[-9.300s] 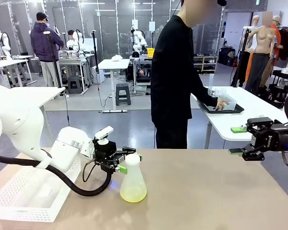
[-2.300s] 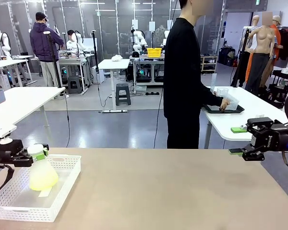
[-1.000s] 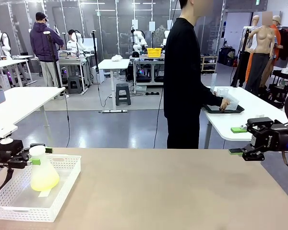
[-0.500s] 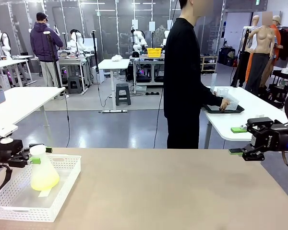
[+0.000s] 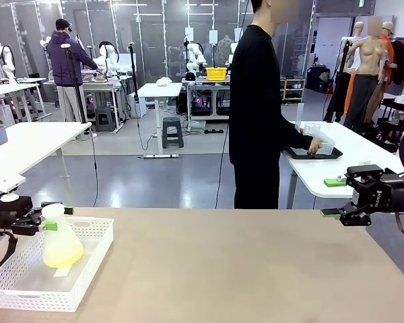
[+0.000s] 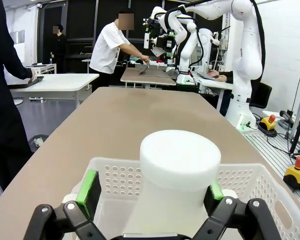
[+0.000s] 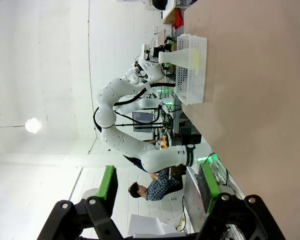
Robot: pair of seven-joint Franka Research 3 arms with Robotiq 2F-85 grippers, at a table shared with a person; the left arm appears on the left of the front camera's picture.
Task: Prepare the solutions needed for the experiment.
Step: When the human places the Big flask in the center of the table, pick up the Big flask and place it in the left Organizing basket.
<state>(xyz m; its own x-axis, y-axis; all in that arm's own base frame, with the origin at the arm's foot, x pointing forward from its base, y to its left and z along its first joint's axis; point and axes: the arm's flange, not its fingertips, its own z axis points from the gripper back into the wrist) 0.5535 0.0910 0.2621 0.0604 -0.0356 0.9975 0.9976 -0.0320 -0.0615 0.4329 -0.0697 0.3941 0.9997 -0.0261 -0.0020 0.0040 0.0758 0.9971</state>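
Observation:
A frosted white conical flask (image 5: 60,243) with a white cap (image 5: 52,210) stands in the white basket (image 5: 94,259) at the table's left end. The solutions (image 5: 62,256) form a shallow pale yellow layer in its bottom. My left gripper (image 5: 57,219) is open, its green pads on either side of the flask's neck with gaps. The left wrist view has the cap (image 6: 180,159) between the spread fingers (image 6: 88,187). My right gripper (image 5: 333,197) hangs open and empty above the table's far right edge. In the right wrist view the flask (image 7: 176,56) and basket (image 7: 195,75) lie far off.
The tan table (image 5: 242,269) stretches bare between basket and right gripper. A person in black (image 5: 259,108) stands beyond the far edge, turned to a side table, one hand on a clear container on a black tray (image 5: 314,152).
Earlier my left gripper held the flask at the table's middle, then carried it left into the basket and opened. Over the last second nothing on the table has moved.

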